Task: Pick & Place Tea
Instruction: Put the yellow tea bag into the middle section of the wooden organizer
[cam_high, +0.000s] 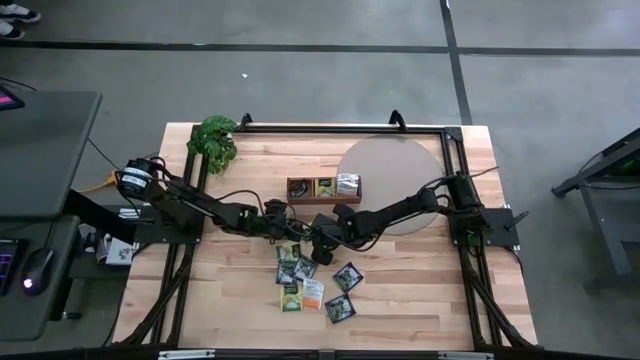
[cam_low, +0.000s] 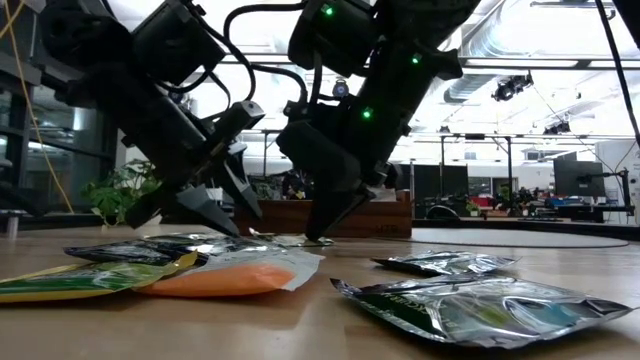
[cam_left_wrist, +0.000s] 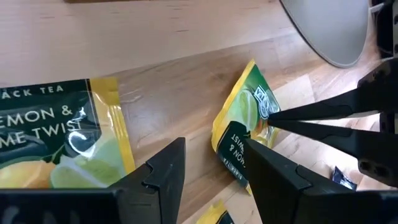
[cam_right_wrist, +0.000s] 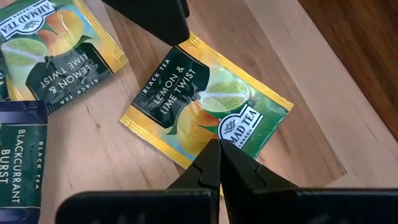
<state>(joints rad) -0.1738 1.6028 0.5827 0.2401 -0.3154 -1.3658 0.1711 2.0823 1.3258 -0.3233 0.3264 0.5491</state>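
High view, centre of frame: both grippers meet over the near end of the tea cluster, just below the wooden tray (cam_high: 323, 188). Left gripper (cam_high: 283, 226) enters from centre-left, right gripper (cam_high: 322, 243) from centre-right, tips near each other above the topmost sachets.

Right wrist view: right gripper (cam_right_wrist: 219, 163) shut tight, fingers pressed together into one point, tip closed on the lower edge of a lemon-lime sachet (cam_right_wrist: 205, 106) tilted up off the wood. Sachet sits diagonally, long edge running upper left to lower right. Holding rather than pinning, by the look of it; sachet's edge between those fingers.

Left wrist view: left gripper (cam_left_wrist: 211, 163) part open, empty, bare wood between the two fingers (cam_left_wrist: 165, 171). Same lemon-lime sachet (cam_left_wrist: 245, 127) lies just ahead and to the right of the gap, one corner lifted, right-hand finger close beside its near edge. Closed tip of the other arm reaches in from the right edge onto the sachet.

Low view: both grippers low, tips near the table, silver and orange sachets in the foreground.

Probably calls for the left gripper shifting right to straddle the raised edge.
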